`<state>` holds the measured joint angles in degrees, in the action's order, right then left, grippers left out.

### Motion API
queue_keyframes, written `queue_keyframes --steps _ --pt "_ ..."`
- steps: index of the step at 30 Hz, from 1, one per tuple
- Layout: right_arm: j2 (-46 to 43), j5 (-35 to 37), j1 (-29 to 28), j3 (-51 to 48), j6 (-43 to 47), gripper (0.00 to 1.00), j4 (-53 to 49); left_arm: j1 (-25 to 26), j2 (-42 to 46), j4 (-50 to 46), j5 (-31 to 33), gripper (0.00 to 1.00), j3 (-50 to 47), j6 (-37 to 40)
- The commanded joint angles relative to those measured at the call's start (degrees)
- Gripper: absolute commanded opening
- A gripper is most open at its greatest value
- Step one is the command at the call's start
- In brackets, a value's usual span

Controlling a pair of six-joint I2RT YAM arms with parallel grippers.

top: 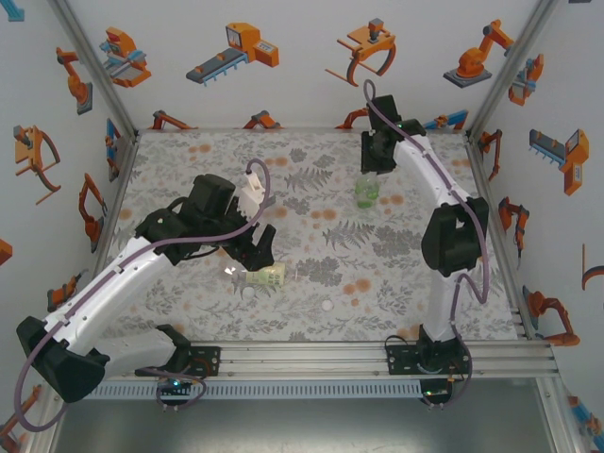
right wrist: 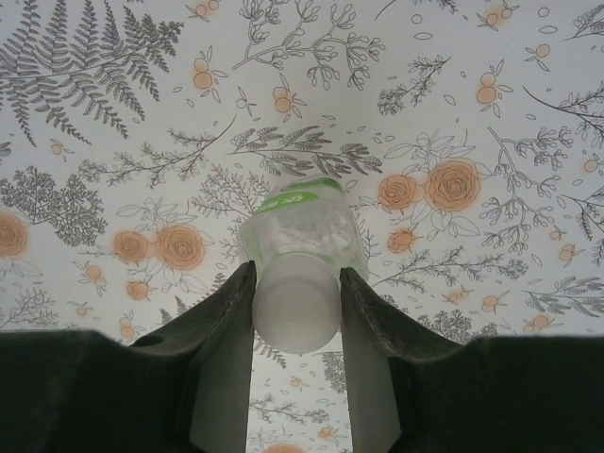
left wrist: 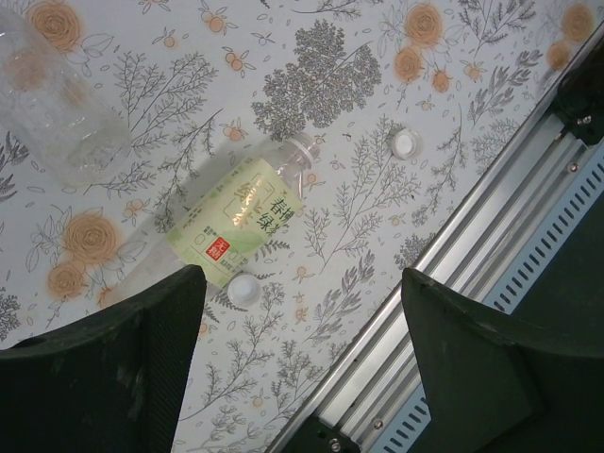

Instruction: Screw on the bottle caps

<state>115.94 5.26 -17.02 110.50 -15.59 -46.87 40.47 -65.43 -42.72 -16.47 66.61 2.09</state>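
This was a robotics lab test cell: an aluminium frame (top: pixel 92 64), white walls (top: pixel 293 94) printed with orange robot drawings, a floral-matted bench (top: pixel 283 311).

Bright, even light came from overhead, and shadows on the mat (top: pixel 311 179) were soft. In my left wrist view the clear bottle (left wrist: pixel 57 104) at upper left was blurred, and my fingers (left wrist: pixel 104 377) along the bottom were dark shapes.

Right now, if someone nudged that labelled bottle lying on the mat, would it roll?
Probably: the labelled bottle lies on its side, round-bodied, so it could roll. It looks empty, so likely light. Its clear plastic may dent if squeezed.
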Motion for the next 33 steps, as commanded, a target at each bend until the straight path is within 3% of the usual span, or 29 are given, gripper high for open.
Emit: queue_keyframes --steps 1,7,13,21,27,33 --pt "0.32 0.72 -0.03 0.12 0.26 0.21 0.51 -0.15 0.97 -0.71 -0.32 0.77 -0.49 0.11" --pt "-0.53 0.46 0.00 -1.29 -0.15 0.43 1.02 -0.19 0.39 -1.23 -0.76 0.77 -0.33 0.79" --pt "-0.97 0.71 0.04 0.82 0.40 0.56 -0.62 -0.13 -0.43 -1.36 -1.23 0.77 -0.06 1.50" --pt "-2.58 0.91 -0.03 5.91 1.40 0.57 -4.02 -0.16 -1.69 -3.76 -3.00 0.76 0.10 7.78" --pt "-7.96 0.33 0.02 4.31 1.58 0.57 -5.12 -0.08 -1.79 -5.97 -6.20 0.76 -1.79 21.26" --pt "-16.20 -0.94 0.00 -3.06 0.77 0.57 -4.68 0.07 -4.68 -9.03 -2.77 0.76 -3.49 33.85"
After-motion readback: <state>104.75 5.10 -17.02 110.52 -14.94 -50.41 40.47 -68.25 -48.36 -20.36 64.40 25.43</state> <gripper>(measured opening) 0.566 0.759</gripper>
